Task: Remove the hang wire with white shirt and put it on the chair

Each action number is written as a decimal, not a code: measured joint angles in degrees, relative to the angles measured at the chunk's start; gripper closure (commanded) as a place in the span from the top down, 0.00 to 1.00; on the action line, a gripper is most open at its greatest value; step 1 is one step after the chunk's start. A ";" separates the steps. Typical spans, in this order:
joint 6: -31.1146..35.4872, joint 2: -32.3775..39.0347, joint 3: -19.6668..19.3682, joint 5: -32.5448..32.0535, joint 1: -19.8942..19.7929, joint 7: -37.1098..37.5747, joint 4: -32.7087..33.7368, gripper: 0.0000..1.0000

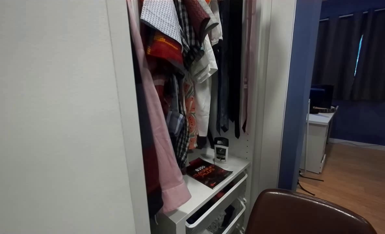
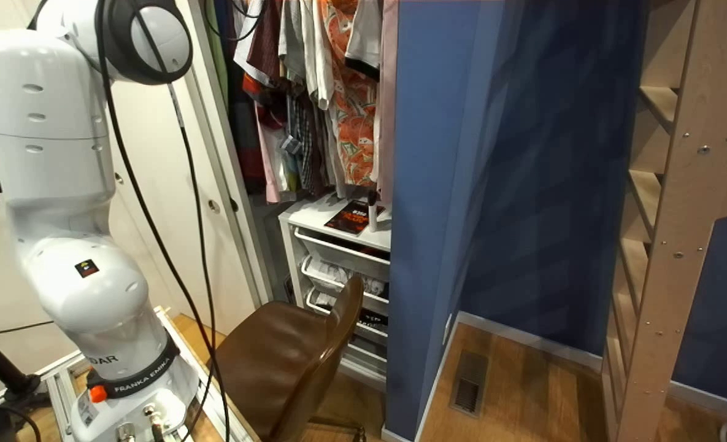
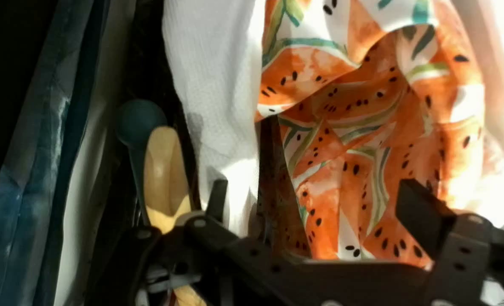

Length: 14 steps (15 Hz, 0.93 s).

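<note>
A white sleeve with a dark cuff, part of the white shirt (image 2: 364, 34), hangs in the closet in an exterior view. White cloth (image 3: 217, 76) hangs at the left finger in the wrist view; I cannot tell if it is the same shirt. A light tan wooden-looking hanger end (image 3: 163, 165) shows left of that finger; its hook is not seen. My gripper (image 3: 320, 204) is open, its fingers apart before an orange watermelon-print garment (image 3: 341, 140), with nothing clearly held. The gripper is out of both exterior views. The dark brown chair (image 1: 309, 214) stands before the closet, its seat (image 2: 271, 331) bare.
A pink sleeve (image 1: 166, 146) and other garments hang close together. Dark ties (image 1: 234, 81) hang at the closet's side. A white drawer unit (image 2: 299, 215) bears a magazine (image 1: 208, 172) and a deodorant stick (image 1: 221, 151). Black cables (image 2: 148, 209) hang beside the arm. A blue wall (image 2: 430, 184) borders the closet.
</note>
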 measured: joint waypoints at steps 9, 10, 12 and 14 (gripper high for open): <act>2.82 2.02 -0.48 -3.02 0.00 -0.21 3.39 1.00; 2.82 2.25 -0.48 -3.03 0.00 -0.21 3.42 1.00; 2.74 2.76 -0.46 -3.03 0.04 -0.21 3.43 1.00; 2.74 3.30 -0.46 -3.03 0.14 -0.21 3.45 1.00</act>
